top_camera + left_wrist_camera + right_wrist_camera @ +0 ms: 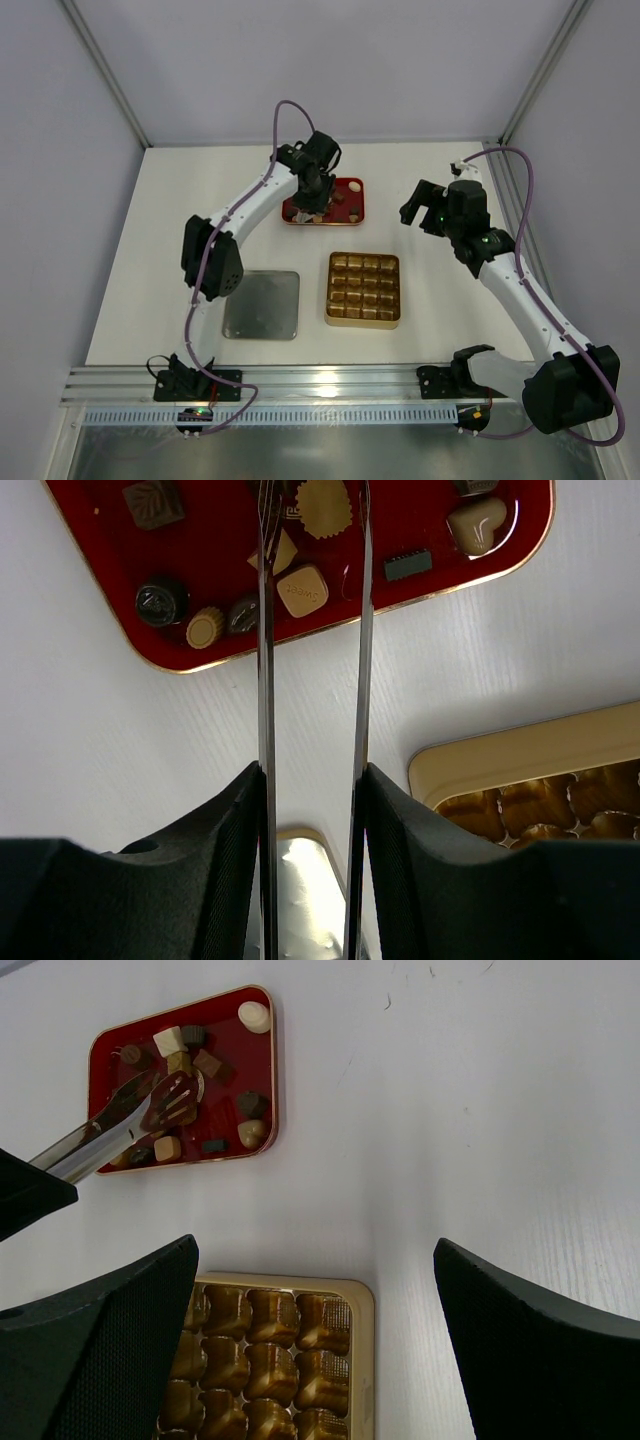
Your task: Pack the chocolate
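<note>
The chocolate lies as several small dark, tan and white pieces in the red tray. My left gripper is shut on a pair of metal tongs. The tongs' blades stand a little apart and reach over the tray, with a scalloped tan piece between their tips. Whether the tips grip it I cannot tell. From above, the left gripper hangs over the red tray. My right gripper is open and holds nothing, hovering right of the gold compartment tray, whose cells look unfilled.
A silver metal plate lies left of the gold tray. The red tray sits behind the gold tray, with the tongs over it. White walls and frame posts close off the table at the back and sides.
</note>
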Available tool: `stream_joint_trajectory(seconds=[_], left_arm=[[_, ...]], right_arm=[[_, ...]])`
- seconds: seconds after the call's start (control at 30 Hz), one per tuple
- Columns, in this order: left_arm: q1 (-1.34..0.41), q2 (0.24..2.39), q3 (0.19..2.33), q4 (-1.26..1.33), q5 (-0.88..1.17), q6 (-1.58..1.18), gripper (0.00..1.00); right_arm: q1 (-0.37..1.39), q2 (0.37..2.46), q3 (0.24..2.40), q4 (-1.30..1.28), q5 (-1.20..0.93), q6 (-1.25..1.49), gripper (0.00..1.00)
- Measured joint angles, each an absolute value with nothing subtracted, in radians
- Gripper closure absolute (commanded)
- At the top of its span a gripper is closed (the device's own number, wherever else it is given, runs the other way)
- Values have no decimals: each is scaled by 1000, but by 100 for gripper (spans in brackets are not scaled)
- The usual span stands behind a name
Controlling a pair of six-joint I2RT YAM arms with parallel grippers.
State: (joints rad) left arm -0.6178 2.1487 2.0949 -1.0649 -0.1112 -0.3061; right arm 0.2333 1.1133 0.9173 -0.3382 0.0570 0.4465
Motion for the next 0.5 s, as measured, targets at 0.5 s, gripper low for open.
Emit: stream_joint_trajectory(seconds=[0.5], left_arm=[[-628, 2178, 2095, -1073, -111, -306, 61]], right_arm=[[233, 1124, 916, -338, 57, 447, 0]])
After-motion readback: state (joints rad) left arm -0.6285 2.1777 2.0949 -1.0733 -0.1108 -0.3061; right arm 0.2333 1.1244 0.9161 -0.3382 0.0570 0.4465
